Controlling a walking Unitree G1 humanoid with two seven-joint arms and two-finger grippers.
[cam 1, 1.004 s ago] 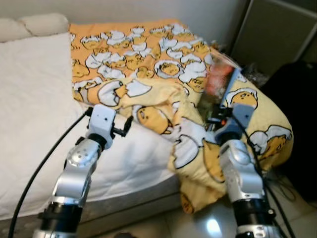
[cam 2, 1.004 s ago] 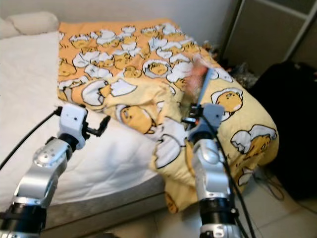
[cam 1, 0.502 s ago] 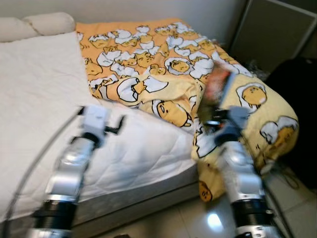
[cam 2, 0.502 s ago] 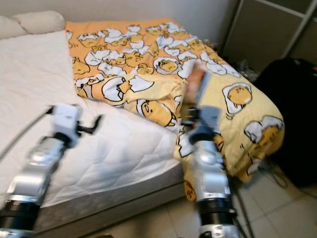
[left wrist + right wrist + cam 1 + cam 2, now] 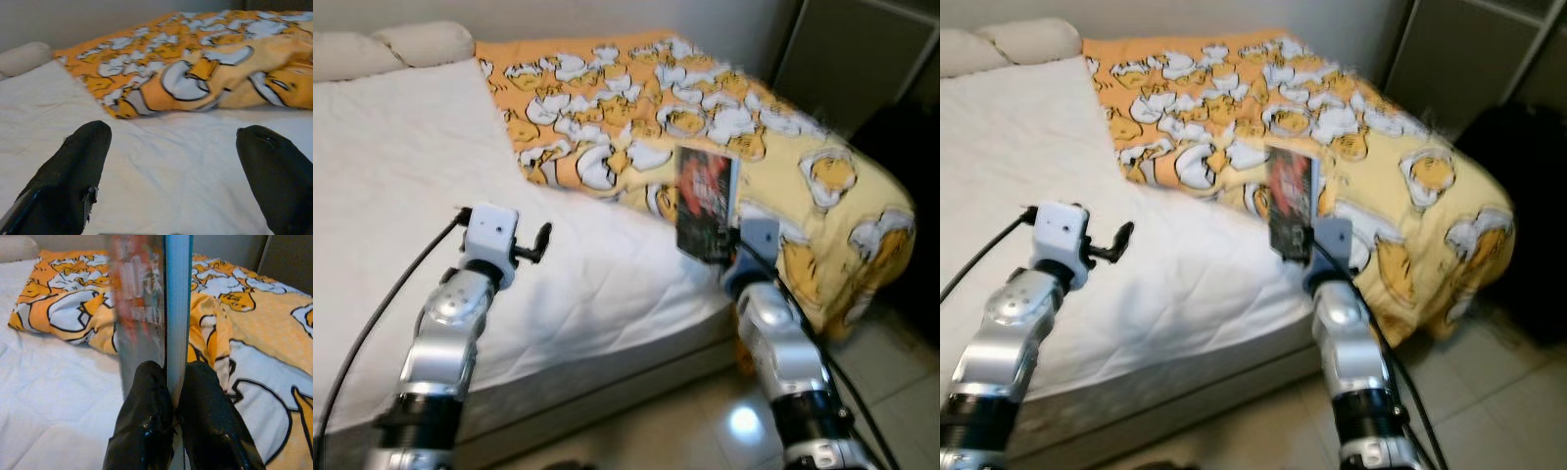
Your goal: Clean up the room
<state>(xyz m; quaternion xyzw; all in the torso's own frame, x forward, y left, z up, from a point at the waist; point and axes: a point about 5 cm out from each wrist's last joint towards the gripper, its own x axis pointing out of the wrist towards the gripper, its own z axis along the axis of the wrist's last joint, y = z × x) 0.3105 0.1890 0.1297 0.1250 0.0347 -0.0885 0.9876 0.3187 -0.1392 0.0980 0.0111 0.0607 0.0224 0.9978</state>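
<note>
My right gripper [image 5: 717,247] is shut on a thin book [image 5: 705,202] with a dark, red-lettered cover, holding it upright above the bed's near edge. In the right wrist view both fingers [image 5: 146,426] pinch the book [image 5: 156,308] by its lower edge, its blue spine facing me. A yellow-orange blanket [image 5: 705,108] printed with egg characters lies crumpled over the right side of the bed. My left gripper [image 5: 536,243] is open over the bare white mattress [image 5: 401,166], its fingers [image 5: 73,171] spread wide with nothing between them.
A beige pillow [image 5: 382,44] lies at the head of the bed. A dark cabinet [image 5: 862,59] and a black bag [image 5: 1528,206] stand to the right of the bed. Glossy tile floor [image 5: 724,431] shows beneath my arms.
The camera has swung, shifting the scene. My right gripper has turned the book so its cover faces me and carried it left, over the mattress edge. The left gripper stayed open.
</note>
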